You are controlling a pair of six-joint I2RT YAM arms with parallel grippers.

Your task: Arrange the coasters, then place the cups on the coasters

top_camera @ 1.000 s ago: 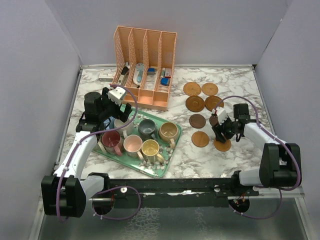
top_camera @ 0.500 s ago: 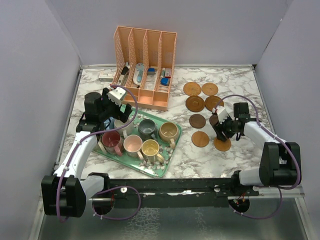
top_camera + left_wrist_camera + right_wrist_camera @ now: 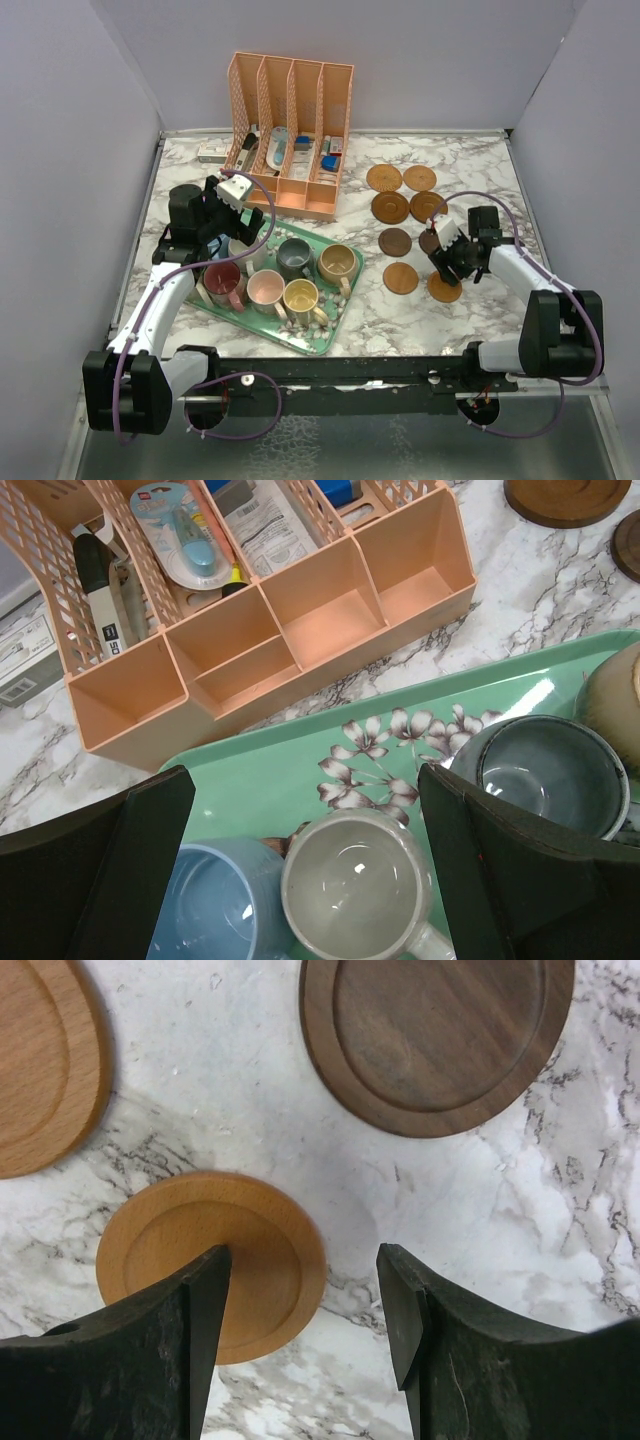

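Note:
Several round coasters lie in two columns on the marble at the right, from light orange to dark brown. My right gripper is part open, with a fingertip on one of the nearest ones. In the right wrist view its left finger overlaps a light orange coaster, a dark brown coaster lies beyond, and nothing sits between the fingers. Several cups stand on the green floral tray. My left gripper hangs wide open above a cream cup, with a blue cup beside it and a grey-blue cup to the right.
A peach desk organiser holding stationery stands behind the tray. A small white box lies at the back left. Grey walls close in the table on three sides. Maroon, pink and yellow cups fill the tray's front.
My right gripper has drifted slightly to the right over the near coasters. The left arm and the cups have not moved.

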